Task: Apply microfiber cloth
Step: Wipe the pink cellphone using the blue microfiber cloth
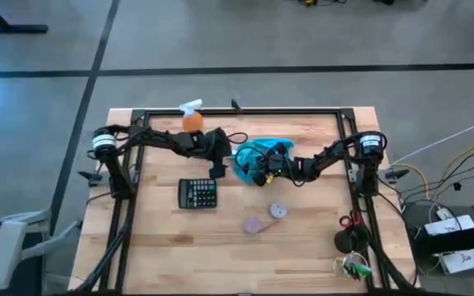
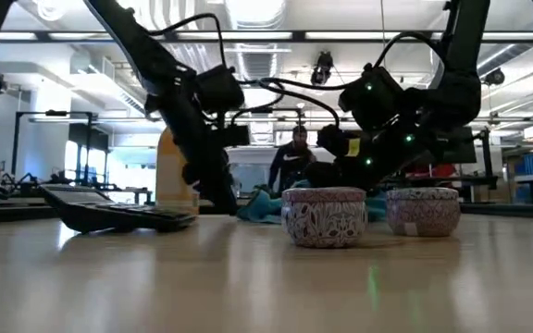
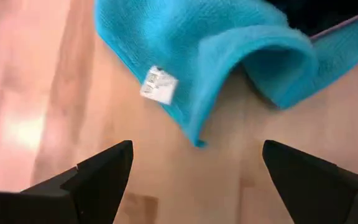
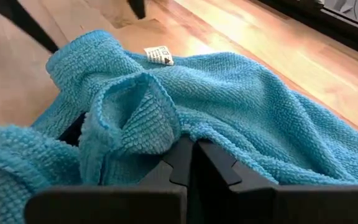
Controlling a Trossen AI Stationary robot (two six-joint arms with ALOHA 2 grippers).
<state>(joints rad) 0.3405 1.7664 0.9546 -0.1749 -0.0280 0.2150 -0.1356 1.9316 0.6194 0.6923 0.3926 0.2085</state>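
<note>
My right gripper (image 4: 191, 152) has its two dark fingers pressed together on a raised fold of the soft teal-blue microfiber cloth (image 4: 241, 106), which lies crumpled on the pale wooden table (image 1: 303, 238) near its middle toward the far edge. My own fingers hide the pinched fold, so I cannot see how much fabric sits between them. My left gripper (image 3: 194, 177) hovers just beside the cloth's edge with its fingers spread wide, nothing between them but bare wood; a small white tag (image 3: 158, 85) shows on the hem. From above, my arms cover much of the cloth. The black calculator (image 1: 197, 194) lies near my left gripper. Two small patterned round tins (image 2: 324, 215) block part of the cloth in the low view.
</note>
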